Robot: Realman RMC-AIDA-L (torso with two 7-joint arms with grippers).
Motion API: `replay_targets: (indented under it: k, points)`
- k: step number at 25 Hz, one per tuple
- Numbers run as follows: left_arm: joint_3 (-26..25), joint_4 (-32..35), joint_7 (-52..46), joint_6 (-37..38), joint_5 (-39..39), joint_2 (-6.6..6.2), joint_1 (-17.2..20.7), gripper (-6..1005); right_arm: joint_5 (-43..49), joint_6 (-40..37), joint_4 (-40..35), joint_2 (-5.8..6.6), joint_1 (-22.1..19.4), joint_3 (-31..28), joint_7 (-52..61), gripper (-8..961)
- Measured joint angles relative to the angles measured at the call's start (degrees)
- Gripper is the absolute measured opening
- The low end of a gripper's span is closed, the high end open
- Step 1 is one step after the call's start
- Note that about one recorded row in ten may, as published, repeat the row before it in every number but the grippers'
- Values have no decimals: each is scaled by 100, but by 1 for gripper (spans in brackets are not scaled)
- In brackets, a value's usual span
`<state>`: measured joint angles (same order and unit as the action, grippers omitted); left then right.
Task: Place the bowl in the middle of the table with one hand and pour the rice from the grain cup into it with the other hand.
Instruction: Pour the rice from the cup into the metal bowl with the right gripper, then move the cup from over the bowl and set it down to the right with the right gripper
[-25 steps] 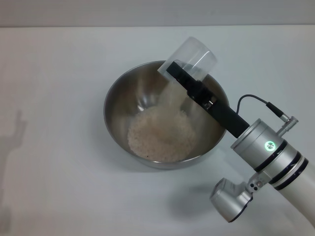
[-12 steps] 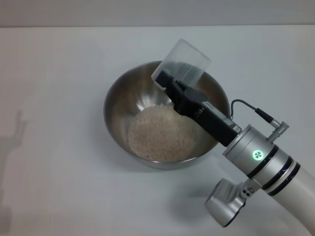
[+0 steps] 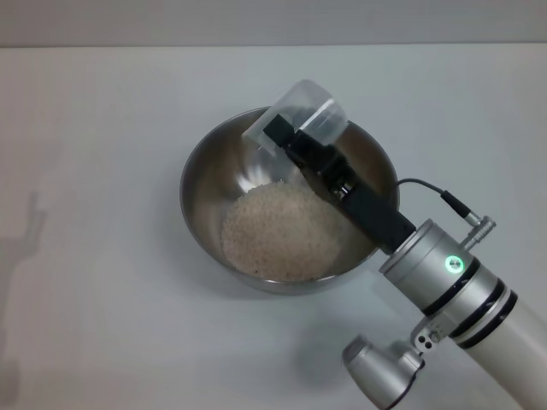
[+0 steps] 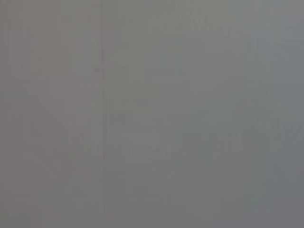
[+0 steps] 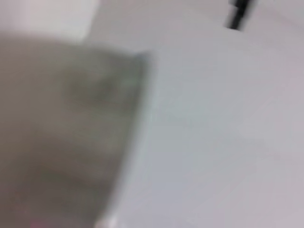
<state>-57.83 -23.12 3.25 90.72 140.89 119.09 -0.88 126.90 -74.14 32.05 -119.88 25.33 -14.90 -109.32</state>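
Pouring nearly done: right gripper [image 3: 286,141] clamped on tipped, emptied grain cup [image 3: 299,115] above bowl [image 3: 205,171], rice [image 3: 278,231] inside; next, righting cup, withdrawing.

Bright, even light from above in the head view, with soft shadows on the counter [image 3: 102,342] under the bowl [image 3: 205,184] and glare inside its steel wall. Left wrist view a flat grey blank; right wrist view heavily blurred, nothing sharp.

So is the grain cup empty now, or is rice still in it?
It looks empty. The grain cup is tipped over the bowl in the right end effector, its walls showing clear, and the rice lies heaped in the bowl.
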Motion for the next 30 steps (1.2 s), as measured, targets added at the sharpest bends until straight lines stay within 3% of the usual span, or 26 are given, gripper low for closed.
replay_targets:
  k: [11, 15, 17, 18, 21, 22, 25, 27, 28, 30]
  points:
    - [-1, 0, -7, 0, 0, 0, -8, 792, -692, -582, 523, 0, -347, -18, 2645, 9]
    - [-1, 0, -9, -2, 0, 0, -9, 791, -778, -1104, 464, 21, -457, -74, 4244, 10]
    - [-1, -1, -9, -2, 0, 0, -9, 791, -780, -1454, 257, 34, -532, -202, 5612, 11]
    - [-1, -1, -9, -2, 0, 0, -9, 791, -780, -1454, 257, 34, -532, -202, 5612, 11]
    - [-1, -11, -9, -1, 0, 0, -4, 792, -781, -1705, -72, 22, -581, -265, 6660, 11]
    - [-1, -12, -9, -1, 0, 0, -3, 792, -781, -1890, -275, 29, -632, -351, 7548, 11]
    - [6, -5, -11, -4, 0, 0, -7, 792, -781, -2015, -491, 42, -681, -478, 8371, 11]
    - [33, -6, -14, -5, 0, 0, -7, 792, -783, -2089, -920, 45, -751, -758, 9700, 11]
    - [33, -6, -14, -5, 0, 0, -7, 792, -783, -2089, -920, 45, -751, -758, 9700, 11]
    - [63, -5, -15, -27, 0, 0, -15, 792, -788, -2103, -1320, 40, -879, -1074, 10823, 10]
